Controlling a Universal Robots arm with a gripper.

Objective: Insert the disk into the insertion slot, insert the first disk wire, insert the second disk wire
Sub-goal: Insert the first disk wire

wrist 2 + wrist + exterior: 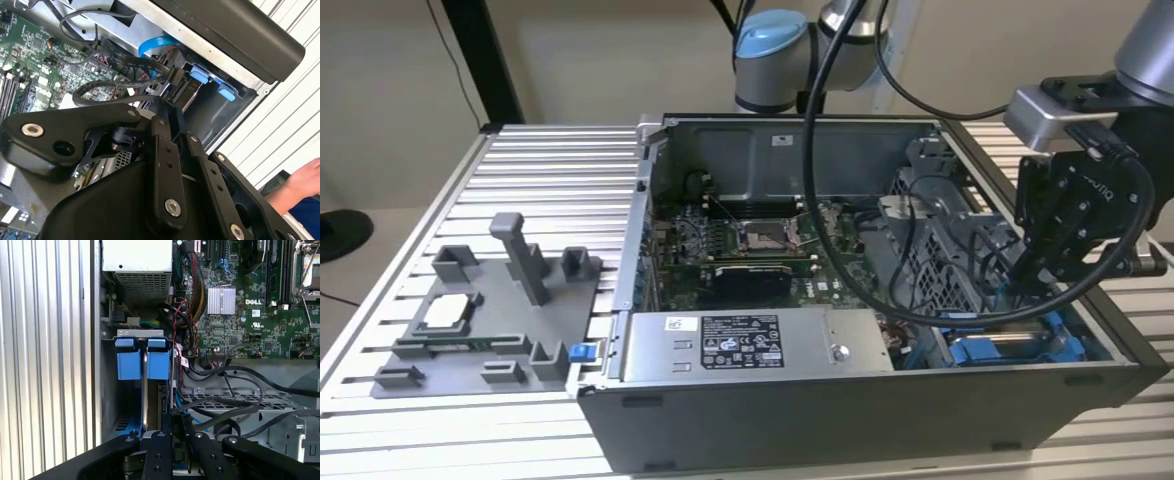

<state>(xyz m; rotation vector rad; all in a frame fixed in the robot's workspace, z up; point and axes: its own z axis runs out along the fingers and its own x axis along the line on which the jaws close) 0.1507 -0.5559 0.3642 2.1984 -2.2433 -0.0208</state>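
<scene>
Since the disk (pixel 144 390) already stands in its slot (pixel 109 395) by the case wall, the end effector (pixel 167 102) pinches narrow on a black wire (pixel 140 65) to line its plug up there.

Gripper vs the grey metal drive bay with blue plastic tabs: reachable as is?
Probably yes: the gripper hangs right by the grey drive bay in the open computer case; black cables run beside it, not across.

Bright light, glare on the ribbed metal table (pixel 547 165), shadow inside the computer case (pixel 854 410).
</scene>
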